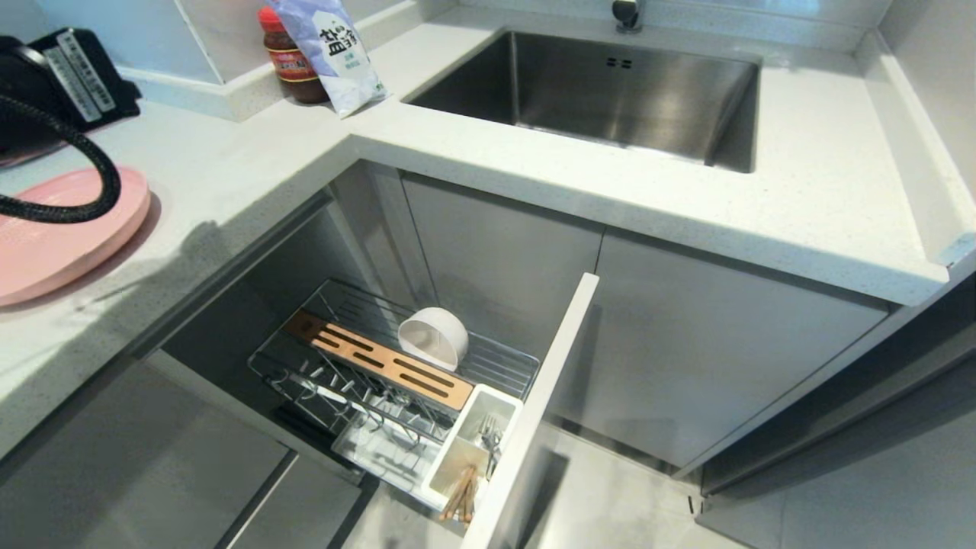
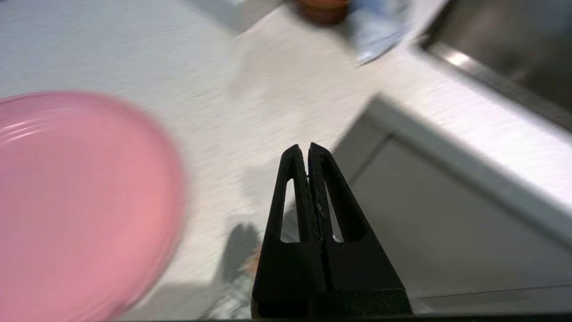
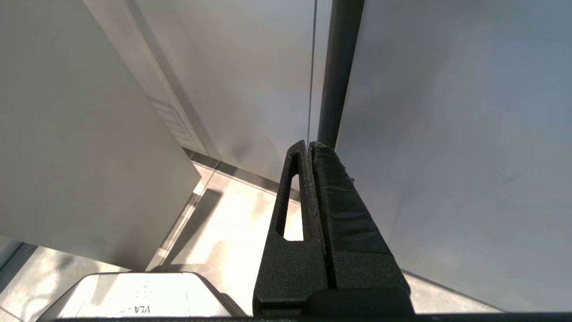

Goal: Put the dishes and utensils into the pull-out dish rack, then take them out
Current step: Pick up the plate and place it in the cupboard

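Observation:
The pull-out dish rack [image 1: 503, 364] stands open below the counter, its pale panel front [image 1: 534, 412] toward me. A cream-white bowl [image 1: 433, 338] rests on its side beside the slotted wooden strip [image 1: 379, 362]. A silver fork [image 1: 488, 439] and wooden chopsticks [image 1: 460, 493] stand in the white cutlery holder [image 1: 499, 404]. The pink plate [image 1: 69, 236] [image 2: 80, 201] lies flat on the counter at the far left. My left gripper [image 2: 308, 145] is shut and empty above the counter, beside the plate and apart from it. My right gripper [image 3: 309, 143] is shut, parked low by cabinet doors.
A steel sink [image 1: 610, 91] is set into the white counter [image 1: 801, 191]. A sauce jar [image 1: 290, 57] and a salt bag [image 1: 328, 46] stand behind the corner. A black cable [image 1: 84, 152] of my left arm loops over the plate. Grey cabinet doors [image 1: 686, 343] flank the rack.

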Robot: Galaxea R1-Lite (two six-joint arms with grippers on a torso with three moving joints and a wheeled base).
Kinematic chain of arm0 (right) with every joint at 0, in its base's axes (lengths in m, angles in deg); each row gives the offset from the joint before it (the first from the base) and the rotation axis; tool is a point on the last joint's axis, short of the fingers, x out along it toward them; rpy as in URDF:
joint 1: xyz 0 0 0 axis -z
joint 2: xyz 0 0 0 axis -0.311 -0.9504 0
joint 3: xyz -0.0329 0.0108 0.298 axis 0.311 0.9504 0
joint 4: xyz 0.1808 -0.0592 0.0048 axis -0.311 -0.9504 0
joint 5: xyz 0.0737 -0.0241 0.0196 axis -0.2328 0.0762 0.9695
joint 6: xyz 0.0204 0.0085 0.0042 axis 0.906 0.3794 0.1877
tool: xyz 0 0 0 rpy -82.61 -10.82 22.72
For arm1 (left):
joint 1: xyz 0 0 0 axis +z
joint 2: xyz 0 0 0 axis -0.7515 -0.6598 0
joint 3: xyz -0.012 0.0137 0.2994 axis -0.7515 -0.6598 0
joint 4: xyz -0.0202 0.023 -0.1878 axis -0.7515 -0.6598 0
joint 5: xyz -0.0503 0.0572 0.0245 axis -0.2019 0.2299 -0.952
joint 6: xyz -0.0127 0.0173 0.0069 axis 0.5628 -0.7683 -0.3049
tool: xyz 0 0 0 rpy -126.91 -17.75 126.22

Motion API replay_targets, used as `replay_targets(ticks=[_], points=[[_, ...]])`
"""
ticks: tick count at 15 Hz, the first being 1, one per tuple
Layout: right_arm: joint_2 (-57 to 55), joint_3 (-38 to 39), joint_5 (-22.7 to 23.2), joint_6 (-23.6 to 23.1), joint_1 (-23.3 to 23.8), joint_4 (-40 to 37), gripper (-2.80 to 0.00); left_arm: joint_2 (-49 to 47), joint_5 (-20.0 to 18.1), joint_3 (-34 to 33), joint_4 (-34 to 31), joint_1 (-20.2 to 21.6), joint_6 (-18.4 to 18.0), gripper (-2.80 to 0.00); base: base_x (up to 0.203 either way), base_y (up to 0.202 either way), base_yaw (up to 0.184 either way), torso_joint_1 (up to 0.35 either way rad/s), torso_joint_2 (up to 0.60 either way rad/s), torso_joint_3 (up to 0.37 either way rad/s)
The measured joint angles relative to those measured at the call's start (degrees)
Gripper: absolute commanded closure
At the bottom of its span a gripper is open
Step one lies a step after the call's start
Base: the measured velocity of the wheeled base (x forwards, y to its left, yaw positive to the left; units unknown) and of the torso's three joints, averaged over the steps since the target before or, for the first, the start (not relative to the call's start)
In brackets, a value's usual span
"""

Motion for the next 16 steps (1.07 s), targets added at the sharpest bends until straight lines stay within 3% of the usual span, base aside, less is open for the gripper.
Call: replay_targets(ticks=[3,6,9,10,13,16], points=[[0.00,0.00,-0.01,-0.01,-0.02,0.00,0.00,-1.32,6.54,2.97,-4.12,4.85,-1.89,0.00,0.000,0.000,0.000,0.000,0.00,0.000],[0.00,0.00,-0.02,-0.01,-0.02,0.00,0.00,-4.77,14.81,5.50,-4.32,5.84,-1.74,0.00,0.000,0.000,0.000,0.000,0.00,0.000],[0.00,0.00,-0.02,0.00,0.00,0.00,0.00,-8.32,15.71,7.73,-8.20,6.24,-0.01,0.00,0.000,0.000,0.000,0.000,0.00,0.000],[0.00,0.00,-0.02,0.00,0.00,0.00,0.00,-9.46,15.77,9.25,-11.06,6.32,1.64,-2.80,0.000,0.000,0.000,0.000,0.00,0.000],[0.00,0.00,0.00,0.00,0.02,0.00,0.00,-13.22,15.85,14.29,-21.22,6.57,6.80,-2.80,0.000,0.000,0.000,0.000,0.00,0.000],[0.00,0.00,-0.01,0.00,0.01,0.00,0.00,-16.34,15.92,17.23,-22.18,7.39,9.59,-2.80,0.000,0.000,0.000,0.000,0.00,0.000]])
